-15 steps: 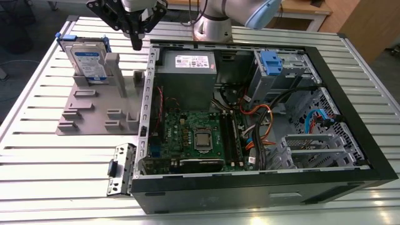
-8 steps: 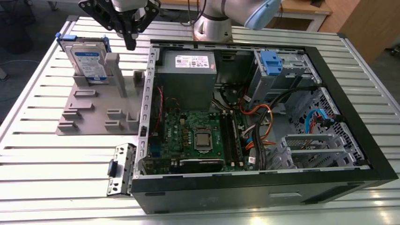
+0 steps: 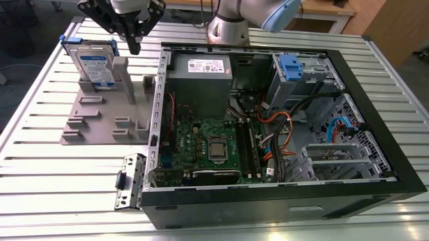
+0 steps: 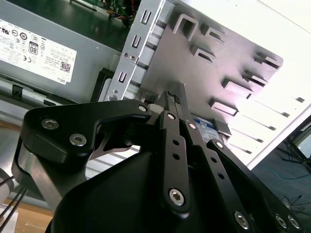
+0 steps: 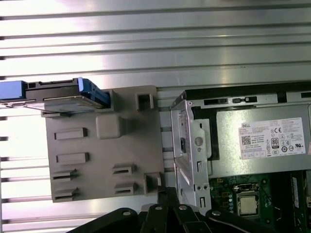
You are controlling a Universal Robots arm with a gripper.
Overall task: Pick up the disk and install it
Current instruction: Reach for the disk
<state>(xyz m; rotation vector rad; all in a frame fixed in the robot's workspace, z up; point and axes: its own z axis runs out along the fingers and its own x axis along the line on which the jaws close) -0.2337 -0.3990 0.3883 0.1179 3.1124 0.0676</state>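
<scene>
While the disk [image 3: 94, 64] stands upright on its edge in a slot at the far end of the grey holder plate [image 3: 100, 118], the pincer [image 3: 134, 46] hangs above the plate. It is near the disk on the exterior view's right and apart from it, with its fingers drawn together and nothing between them. The arm above it is cut off at the frame edge in the exterior view. In the first wrist view the disk [image 5: 63, 97] shows edge-on, its blue frame partly cut off at the picture's border, and the pincer [image 5: 167, 193] peeks in as a dark linkage. In the second wrist view the pincer [image 4: 173, 99] hides most of the disk, leaving a sliver of its label [image 4: 204, 124]. The plate lies on the slatted metal counter [image 3: 40, 165] beside the open computer case [image 3: 375, 150], which holds a grey power supply [image 3: 199, 80], a green circuit board [image 3: 208, 145] and a blue-latched drive bay [image 3: 290, 65]. Cables [image 3: 282, 125] hide much of the case floor.
</scene>
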